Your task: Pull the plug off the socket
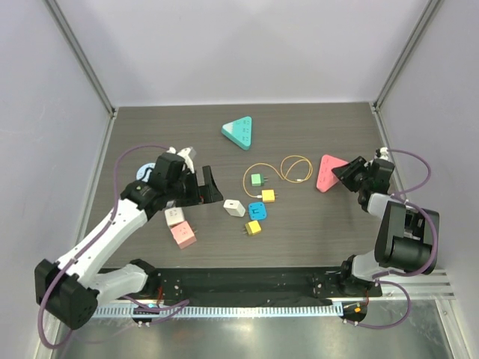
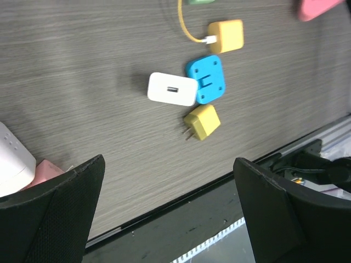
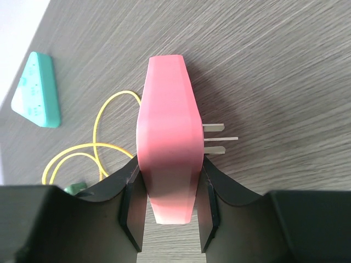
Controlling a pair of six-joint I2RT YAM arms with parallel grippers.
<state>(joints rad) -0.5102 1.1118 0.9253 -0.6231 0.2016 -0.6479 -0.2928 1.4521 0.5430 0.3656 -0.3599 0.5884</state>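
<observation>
My right gripper [image 1: 346, 173] is shut on a pink triangular socket block [image 1: 327, 173], held on edge just above the table. In the right wrist view the block [image 3: 167, 137] sits between both fingers, and three metal prongs [image 3: 216, 138] stick out of its right face. I see no plug seated in it. My left gripper [image 1: 206, 187] is open and empty, hovering above the table left of a white plug [image 2: 172, 89], a blue plug [image 2: 205, 79] and a small yellow plug [image 2: 202, 121]. A teal triangular socket block [image 1: 238, 132] lies at the back.
A yellow cable [image 1: 288, 170] loops from a yellow plug around a green plug [image 1: 257, 180]. A white cube [image 1: 175, 217] and a pink cube [image 1: 183, 235] lie under the left arm. The table's front edge and black rail [image 2: 219, 208] are well clear of the left gripper.
</observation>
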